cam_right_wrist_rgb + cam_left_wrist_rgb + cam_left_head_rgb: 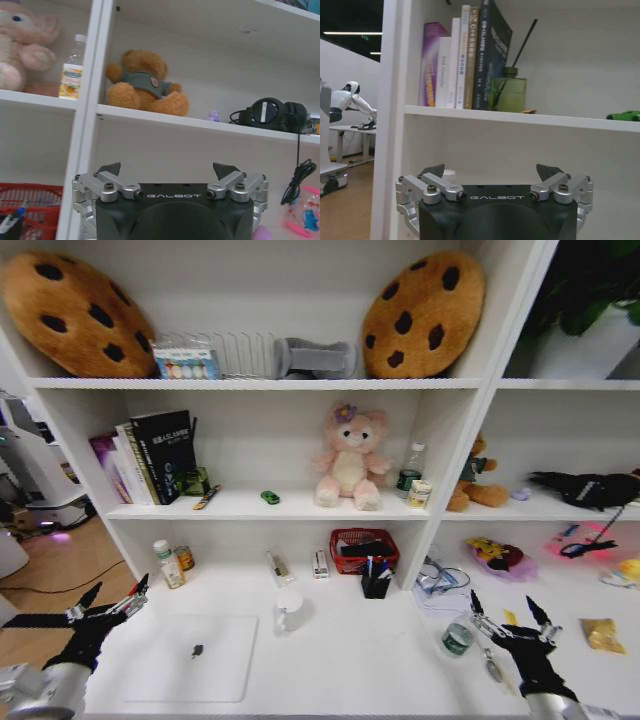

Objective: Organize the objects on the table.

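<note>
The laptop point(190, 657) lies closed on the table point(350, 660), just beside the left gripper point(110, 602) (fingers spread wide). The right gripper point(508, 618) hovers well apart, equally wide.

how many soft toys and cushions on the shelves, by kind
cookie cushions: 2, one at the top shelf's left, one at its right
pink plush: 1
brown bear: 1
yellow plush: 1
total: 5
</note>
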`<state>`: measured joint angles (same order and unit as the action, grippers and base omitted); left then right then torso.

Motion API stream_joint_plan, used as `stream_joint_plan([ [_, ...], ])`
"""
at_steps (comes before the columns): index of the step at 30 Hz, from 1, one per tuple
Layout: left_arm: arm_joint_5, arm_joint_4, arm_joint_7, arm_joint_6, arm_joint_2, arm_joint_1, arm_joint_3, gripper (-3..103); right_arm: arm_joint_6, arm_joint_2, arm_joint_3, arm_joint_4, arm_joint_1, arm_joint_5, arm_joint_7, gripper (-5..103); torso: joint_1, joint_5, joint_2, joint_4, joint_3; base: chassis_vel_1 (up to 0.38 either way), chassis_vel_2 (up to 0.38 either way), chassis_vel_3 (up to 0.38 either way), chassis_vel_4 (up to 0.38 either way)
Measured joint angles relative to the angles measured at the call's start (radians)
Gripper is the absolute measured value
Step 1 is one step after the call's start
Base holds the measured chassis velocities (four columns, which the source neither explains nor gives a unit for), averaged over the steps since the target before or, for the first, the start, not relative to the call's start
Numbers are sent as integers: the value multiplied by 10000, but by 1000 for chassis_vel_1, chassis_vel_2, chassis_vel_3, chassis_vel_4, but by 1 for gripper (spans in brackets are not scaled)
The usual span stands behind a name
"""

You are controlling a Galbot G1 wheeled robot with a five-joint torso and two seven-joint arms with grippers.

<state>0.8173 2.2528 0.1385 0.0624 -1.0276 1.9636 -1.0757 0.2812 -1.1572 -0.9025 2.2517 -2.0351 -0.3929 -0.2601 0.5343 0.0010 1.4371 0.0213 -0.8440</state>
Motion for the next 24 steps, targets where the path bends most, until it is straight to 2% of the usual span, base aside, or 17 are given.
stream_joint_plan([
  [4,0,-1,-1,0,0,0,1,100,5,-21,53,-20,45,86,7,100,2,-15,-1,6,0,-347,-358,348,370],
  [9,0,0,-1,0,-1,0,1,100,22,-33,147,-77,95,123,4,100,-1,0,0,0,0,-359,-324,345,349],
  [10,0,0,-2,0,0,0,1,100,105,-4,230,-130,102,207,-1,100,3,-9,-1,9,-1,-300,-289,252,262],
  [12,0,0,-2,0,-1,0,1,100,355,46,397,-198,105,331,76,100,-3,-15,3,1,2,-169,-245,252,187],
  [13,0,3,-3,0,-1,0,1,100,471,37,529,-217,117,342,236,100,-1,6,0,-1,0,-169,-183,197,187],
  [14,1,3,-8,-1,-1,0,2,100,515,-6,616,-208,112,325,401,100,2,-6,-1,9,-2,-122,-183,197,91],
  [15,0,3,-8,-2,-2,0,1,100,585,-146,850,-48,35,319,724,100,-1,-11,1,-5,1,22,-77,129,91],
  [17,0,4,-8,-2,-2,1,0,100,608,-322,1133,163,-118,356,918,100,-2,1,2,-4,1,11,-39,64,46],
  [18,0,3,-4,-2,-1,0,0,100,625,-528,1474,449,-384,492,1121,100,0,-14,1,5,1,0,0,0,0],
  [19,0,3,-4,-2,-1,0,0,100,625,-528,1474,449,-384,492,1121,100,0,-14,1,5,1,0,0,0,0],
  [20,0,0,-3,-3,-1,0,0,100,647,-680,1726,636,-575,700,1278,100,-1,-26,2,6,2,40,35,-17,-85],
  [24,0,-1,3,-3,0,0,-2,100,735,-1097,2591,988,-931,1649,1801,100,0,-20,3,3,2,60,84,-67,-81],
])
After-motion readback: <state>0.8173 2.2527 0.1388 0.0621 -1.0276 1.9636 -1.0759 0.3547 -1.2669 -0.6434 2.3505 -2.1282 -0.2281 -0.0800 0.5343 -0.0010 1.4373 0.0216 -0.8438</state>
